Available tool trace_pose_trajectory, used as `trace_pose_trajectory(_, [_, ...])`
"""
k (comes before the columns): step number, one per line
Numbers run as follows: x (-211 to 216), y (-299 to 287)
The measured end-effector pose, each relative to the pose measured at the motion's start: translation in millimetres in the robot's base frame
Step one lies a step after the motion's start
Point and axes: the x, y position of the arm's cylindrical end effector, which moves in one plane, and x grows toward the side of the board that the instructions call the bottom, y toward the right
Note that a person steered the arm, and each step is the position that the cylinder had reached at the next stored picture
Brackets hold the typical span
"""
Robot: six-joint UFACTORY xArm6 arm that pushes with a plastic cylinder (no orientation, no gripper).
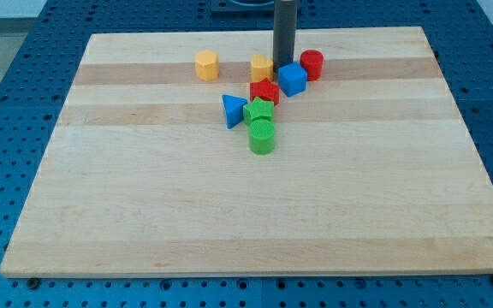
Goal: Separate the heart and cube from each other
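Yellow heart (261,67) just left of my tip (282,70)

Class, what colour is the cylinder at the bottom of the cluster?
Green, seen clearly in the camera view.

Blocks bunched at the upper middle of the counter (144,214).
My tip (282,68) stands between the yellow heart (261,67), left, and the blue cube (293,79), right; the red cylinder (311,64) lies just right of the cube, and the yellow hexagon (206,65) sits apart, further left.
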Motion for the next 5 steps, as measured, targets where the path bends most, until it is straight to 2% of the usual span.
trace_pose_trajectory(4, [0, -58])
trace_pose_trajectory(5, [0, -40])
